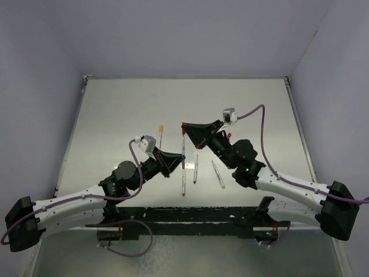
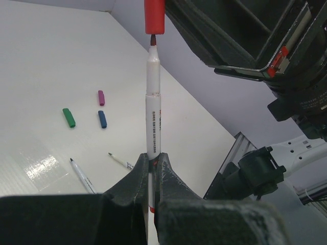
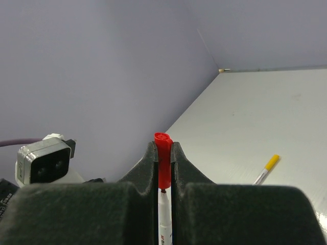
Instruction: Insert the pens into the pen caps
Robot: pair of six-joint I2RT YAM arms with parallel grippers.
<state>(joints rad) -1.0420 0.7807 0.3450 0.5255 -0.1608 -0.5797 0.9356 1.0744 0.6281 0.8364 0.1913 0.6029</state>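
My left gripper [image 1: 174, 163] [image 2: 152, 162] is shut on a grey-white pen [image 2: 153, 112], held up off the table with its dark red tip pointing at the right gripper. My right gripper [image 1: 186, 129] [image 3: 163, 149] is shut on the red cap [image 3: 163, 161]. In the left wrist view the red cap [image 2: 154, 17] sits right at the pen's tip, in line with it; the tip is just at the cap's mouth. The held pen [image 1: 183, 158] spans between the two grippers. Green [image 2: 68, 117], purple [image 2: 101, 97] and blue [image 2: 102, 119] caps lie on the table.
Two uncapped pens [image 1: 196, 168] [image 1: 218, 174] lie on the white table [image 1: 115, 115] near the right arm. A pen with a yellow cap [image 1: 161, 135] [image 3: 266, 169] lies behind the left gripper. Walls close the table in at the back and sides.
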